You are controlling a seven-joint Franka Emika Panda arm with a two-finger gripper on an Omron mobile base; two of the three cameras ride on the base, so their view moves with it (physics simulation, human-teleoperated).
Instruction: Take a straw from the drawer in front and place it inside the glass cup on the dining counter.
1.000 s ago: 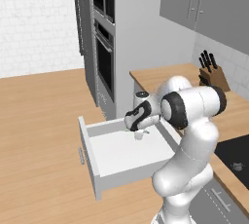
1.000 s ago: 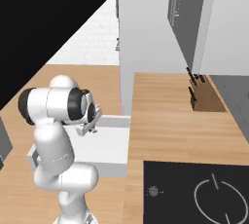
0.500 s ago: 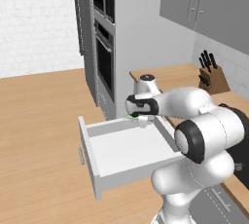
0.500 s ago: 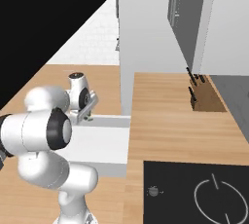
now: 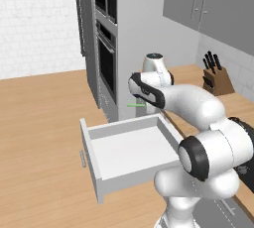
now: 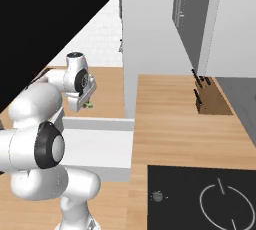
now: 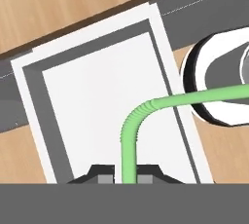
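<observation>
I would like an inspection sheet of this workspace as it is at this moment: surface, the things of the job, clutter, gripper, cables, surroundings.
Surface: wooden countertop along the wall, with a black cooktop set into it.
Job's things: drawer pulled open, white interior bare; green straw, bent at its ribbed part, lifted above the drawer. Glass cup and dining counter: nothing seen.
Clutter: knife block on the countertop.
Gripper: gripper shut on the straw, held above the back of the drawer.
Cables: nothing seen.
Surroundings: wood floor, tall grey oven unit, grey upper cabinets, white brick wall.
</observation>
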